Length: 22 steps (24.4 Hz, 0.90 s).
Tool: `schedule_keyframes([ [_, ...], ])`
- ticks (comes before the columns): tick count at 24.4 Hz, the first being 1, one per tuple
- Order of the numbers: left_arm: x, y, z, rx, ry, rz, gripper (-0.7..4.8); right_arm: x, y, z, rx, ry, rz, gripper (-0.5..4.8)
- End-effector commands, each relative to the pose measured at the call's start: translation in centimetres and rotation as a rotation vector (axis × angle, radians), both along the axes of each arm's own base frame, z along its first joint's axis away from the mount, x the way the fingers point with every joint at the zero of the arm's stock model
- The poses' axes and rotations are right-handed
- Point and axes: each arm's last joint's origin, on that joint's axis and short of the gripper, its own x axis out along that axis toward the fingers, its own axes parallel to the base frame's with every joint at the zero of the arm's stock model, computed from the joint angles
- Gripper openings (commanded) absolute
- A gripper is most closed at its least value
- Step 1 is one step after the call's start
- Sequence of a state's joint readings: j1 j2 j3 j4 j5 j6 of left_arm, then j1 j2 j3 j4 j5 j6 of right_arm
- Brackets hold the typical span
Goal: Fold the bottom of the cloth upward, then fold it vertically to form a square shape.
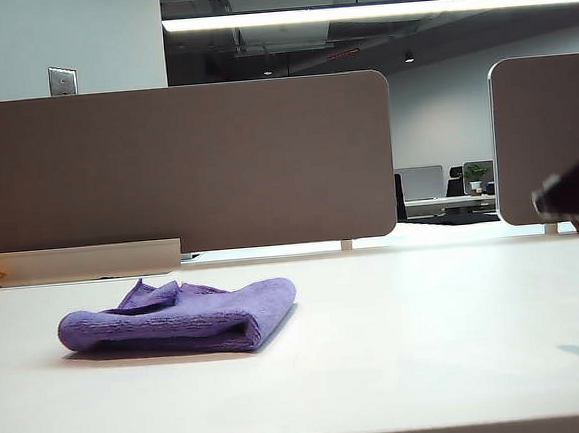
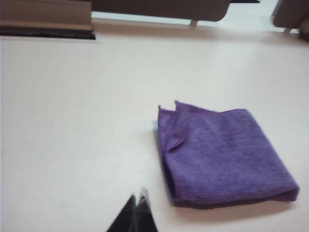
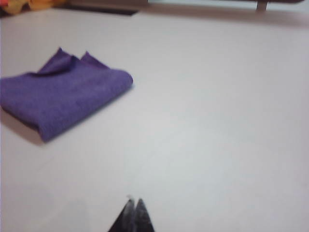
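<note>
Nearest, both grippers, left [image 2: 136, 205] and right [image 3: 133, 209], hover with jaws pressed together, holding nothing. Left of frame centre on the tabletop [image 1: 429, 336], the cloth [image 1: 182, 318] lies folded: soft, light, floppy; best pinched at its loose corners.

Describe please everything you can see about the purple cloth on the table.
The cloth is a purple, fuzzy towel with stitched edges, soft like microfiber. It lies folded into a thick, roughly square pad of several layers, flat on the white table, left of the middle in the exterior view. One side shows a rounded fold; at the far side two loose corners stick up slightly. Only the table touches it: the left end effector and the right end effector are both shut, empty and apart from it.
</note>
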<state>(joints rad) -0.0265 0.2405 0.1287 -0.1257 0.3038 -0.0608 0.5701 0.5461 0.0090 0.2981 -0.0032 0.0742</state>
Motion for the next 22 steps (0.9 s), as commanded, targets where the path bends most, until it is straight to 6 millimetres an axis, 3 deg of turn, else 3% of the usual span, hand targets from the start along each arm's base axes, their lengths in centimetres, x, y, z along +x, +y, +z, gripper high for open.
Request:
schedule_keyframes([
  [1, 0.1, 0.1, -1.0, 0.012, 0.021, 0.042, -0.06, -0.1, -0.1, -0.5, -0.024, 0.047, 0.002, -0.05],
  [11, 0.0, 0.4, -4.1, 0.071, 0.107, 0.134, -0.06, -0.6, -0.4, -2.0, -0.117, 0.19, -0.002, 0.0],
  [22, -0.1, 0.4, -4.3, 0.065, 0.122, 0.133, -0.03, -0.6, -0.4, -1.9, -0.115, 0.184, -0.005, 0.0],
])
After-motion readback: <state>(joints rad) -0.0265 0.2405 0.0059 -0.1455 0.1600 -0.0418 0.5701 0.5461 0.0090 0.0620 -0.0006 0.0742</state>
